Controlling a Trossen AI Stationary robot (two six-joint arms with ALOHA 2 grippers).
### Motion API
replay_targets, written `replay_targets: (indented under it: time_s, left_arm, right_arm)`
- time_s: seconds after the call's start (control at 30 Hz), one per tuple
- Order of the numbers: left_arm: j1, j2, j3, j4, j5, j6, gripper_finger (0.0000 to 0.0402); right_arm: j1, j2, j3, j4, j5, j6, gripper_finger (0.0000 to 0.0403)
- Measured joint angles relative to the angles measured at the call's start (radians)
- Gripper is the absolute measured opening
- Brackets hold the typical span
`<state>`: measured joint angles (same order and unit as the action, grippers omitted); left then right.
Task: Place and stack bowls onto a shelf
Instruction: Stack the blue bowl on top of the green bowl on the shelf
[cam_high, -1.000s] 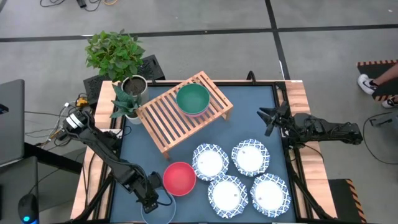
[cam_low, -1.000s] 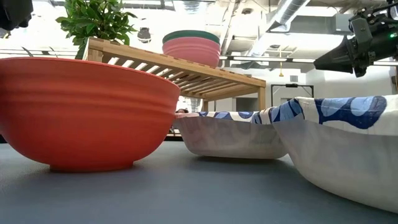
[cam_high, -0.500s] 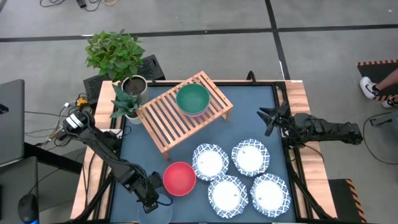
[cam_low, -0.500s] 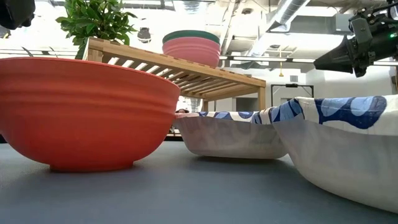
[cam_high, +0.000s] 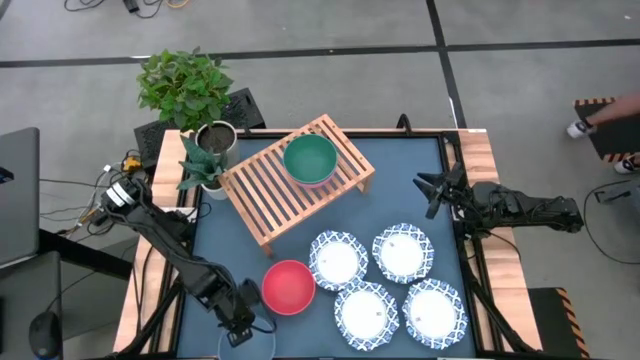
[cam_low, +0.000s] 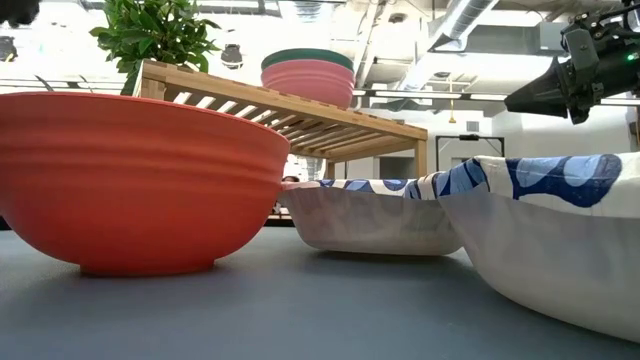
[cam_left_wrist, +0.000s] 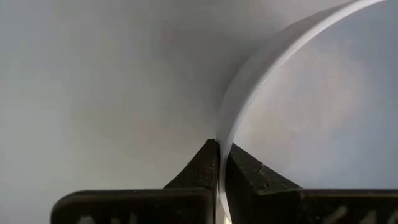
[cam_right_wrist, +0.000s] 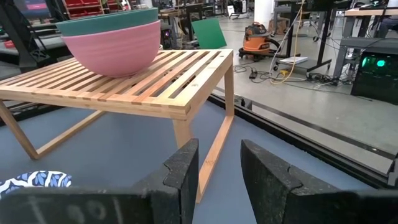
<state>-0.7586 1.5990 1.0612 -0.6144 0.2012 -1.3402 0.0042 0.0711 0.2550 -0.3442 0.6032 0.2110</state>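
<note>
On the slatted wooden shelf (cam_high: 265, 190) a dark green bowl (cam_high: 310, 158) sits nested in a pink bowl (cam_low: 307, 82). A red bowl (cam_high: 289, 286) rests on its base on the blue tabletop, with several white dishes with blue rims (cam_high: 337, 258) to its right. A grey-blue bowl (cam_high: 255, 346) lies at the table's near left edge, partly cut off in the high view. My left gripper (cam_high: 240, 332) is shut on it. My right gripper (cam_high: 428, 190) hovers open at the right edge, facing the shelf (cam_right_wrist: 124, 81). My left gripper pinches the grey-blue bowl's rim (cam_left_wrist: 225, 124) between its two fingers, one finger inside the bowl and one outside. The fingers lie across the rim. Whether the bowl rests on the table, I cannot tell.
A white plant pot (cam_high: 215, 140) and a leafy plant (cam_high: 185, 85) stand at the far left corner beside the shelf. The white dishes fill the near right of the tabletop. Bare blue tabletop (cam_high: 410, 185) lies between the shelf and my right gripper.
</note>
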Motion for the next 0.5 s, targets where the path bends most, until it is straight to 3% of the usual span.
replay_targets:
  time_s: [0.23, 0.5]
  left_arm:
    - [0.000, 0.000, 0.117, -0.069, 0.026, 0.046, 0.0000]
    - [0.013, 0.000, 0.357, -0.351, -0.046, 0.118, 0.0000]
  right_arm:
    - [0.000, 0.000, 0.000, 0.000, 0.000, 0.000, 0.0144]
    - [0.000, 0.000, 0.000, 0.000, 0.000, 0.000, 0.0144]
